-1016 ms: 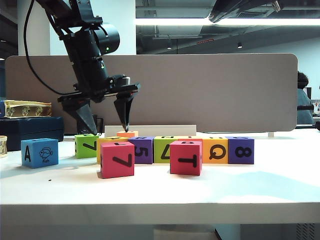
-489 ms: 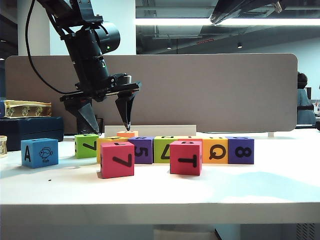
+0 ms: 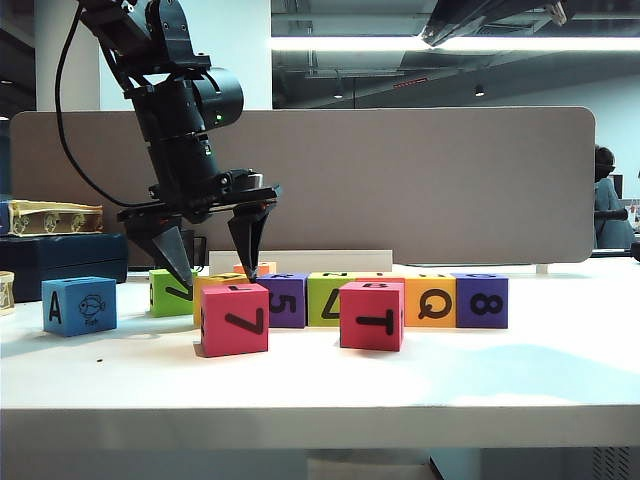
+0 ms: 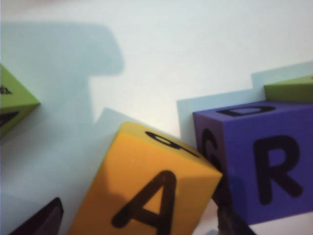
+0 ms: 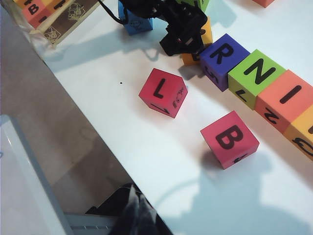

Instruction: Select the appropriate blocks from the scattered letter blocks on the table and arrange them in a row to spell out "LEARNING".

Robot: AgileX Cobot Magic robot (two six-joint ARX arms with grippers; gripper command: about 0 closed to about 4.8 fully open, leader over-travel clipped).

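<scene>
My left gripper (image 3: 214, 272) is open, pointing down. Its fingertips (image 4: 43, 220) straddle the orange letter block marked A (image 4: 146, 188), with a gap on each side. That block (image 3: 222, 283) sits skewed at the left end of a row, touching the purple R block (image 4: 264, 166). The row (image 5: 257, 77) reads R, N, I and runs on. A red L block (image 5: 163, 92) and a red B block (image 5: 229, 139) lie loose in front. A blue A block (image 3: 79, 305) and a green block (image 3: 172, 292) are on the left. My right gripper (image 5: 142, 215) is shut, empty, beyond the table's front edge (image 3: 320, 425).
A dark blue box (image 3: 60, 262) with a yellow box (image 3: 55, 217) on top stands at the far left. The grey-brown partition (image 3: 420, 180) closes off the back. In the right wrist view an open carton (image 5: 49, 17) holds more blocks.
My left gripper has sunk, still open, so its fingertips now reach down around the orange A block. The blocks have not moved.
</scene>
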